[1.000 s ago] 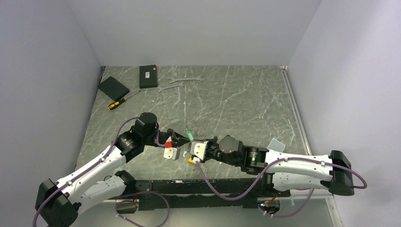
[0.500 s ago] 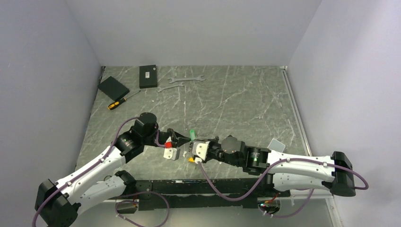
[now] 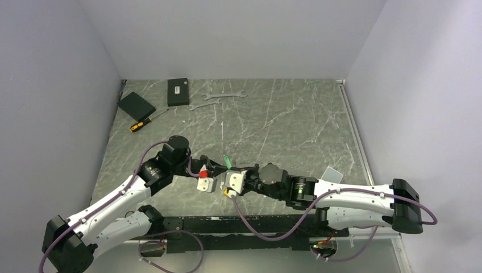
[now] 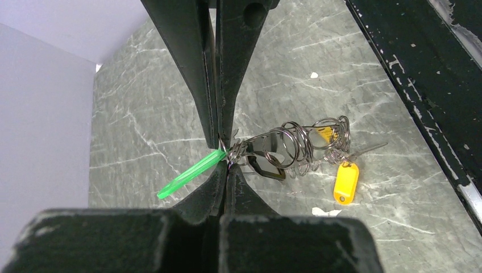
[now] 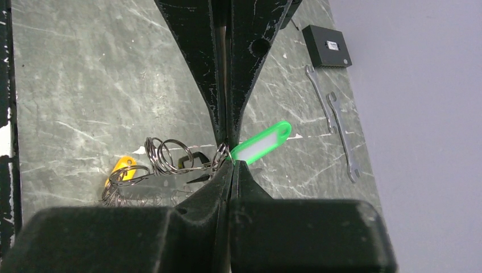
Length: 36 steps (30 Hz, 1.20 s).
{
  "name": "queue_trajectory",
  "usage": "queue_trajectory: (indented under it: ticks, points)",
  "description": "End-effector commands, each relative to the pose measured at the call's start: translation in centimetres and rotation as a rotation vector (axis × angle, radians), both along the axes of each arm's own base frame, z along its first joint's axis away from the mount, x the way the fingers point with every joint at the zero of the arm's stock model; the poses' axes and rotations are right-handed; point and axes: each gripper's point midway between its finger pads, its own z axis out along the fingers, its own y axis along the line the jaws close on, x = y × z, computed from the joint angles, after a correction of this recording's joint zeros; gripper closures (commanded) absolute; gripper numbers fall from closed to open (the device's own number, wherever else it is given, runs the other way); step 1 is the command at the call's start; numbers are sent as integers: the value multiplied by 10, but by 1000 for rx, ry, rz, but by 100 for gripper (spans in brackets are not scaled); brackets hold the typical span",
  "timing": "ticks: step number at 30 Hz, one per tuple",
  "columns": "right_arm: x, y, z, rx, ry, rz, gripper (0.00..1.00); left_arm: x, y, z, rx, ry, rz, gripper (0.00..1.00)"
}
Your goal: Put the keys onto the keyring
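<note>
Left tool (image 4: 223,153) and right tool (image 5: 229,149) closed, tips apparently pinching the keys (image 4: 241,149), green tag (image 5: 260,142) just beside

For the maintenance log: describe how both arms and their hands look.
Both the left arm and right arm: white shells, black joints, a purple cable trailing each. The left hand and right hand have thin, scuffed black fingers on a white block, with a red mark on the left.

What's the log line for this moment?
left fingers: shut on ring at green tag | right fingers: shut on same ring | ring cluster, yellow tag: beside fingers
</note>
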Motion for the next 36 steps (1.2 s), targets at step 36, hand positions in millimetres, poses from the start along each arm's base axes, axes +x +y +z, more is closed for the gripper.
queue_trajectory:
  ticks: [36]
  points:
    - [24,10,45,115,-112,-89,100,-8,-6,15,-55,-31,-27,73]
